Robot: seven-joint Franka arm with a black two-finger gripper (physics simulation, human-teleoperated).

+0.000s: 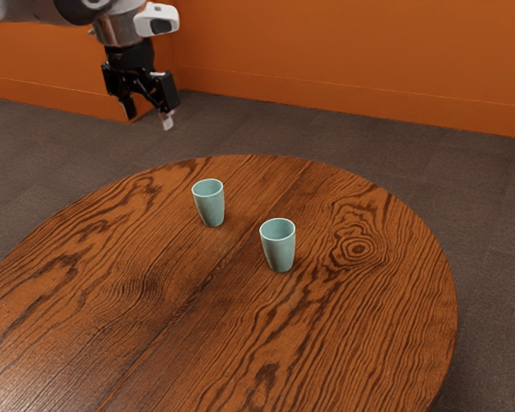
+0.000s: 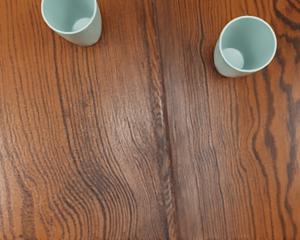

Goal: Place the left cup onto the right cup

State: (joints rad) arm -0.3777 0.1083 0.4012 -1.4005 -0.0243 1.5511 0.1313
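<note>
Teal left cup (image 1: 209,202) & right cup (image 1: 277,245) stand upright, empty, apart on wood table (image 1: 154,343); gripper (image 1: 148,114) fingers spread.

Both upright on the table (image 1: 154,326), the left cup (image 1: 209,202) stands apart from the right cup (image 1: 277,244), farther back.

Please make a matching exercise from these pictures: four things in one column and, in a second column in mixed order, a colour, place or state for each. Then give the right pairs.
Things
1. gripper
2. cup on the exterior view's left
3. table
4. wall

Descriptions
a. plain orange
b. round, brown wood with strong grain
c. open, raised, holding nothing
d. pale teal, upright, empty

Pairs: 1-c, 2-d, 3-b, 4-a
</note>
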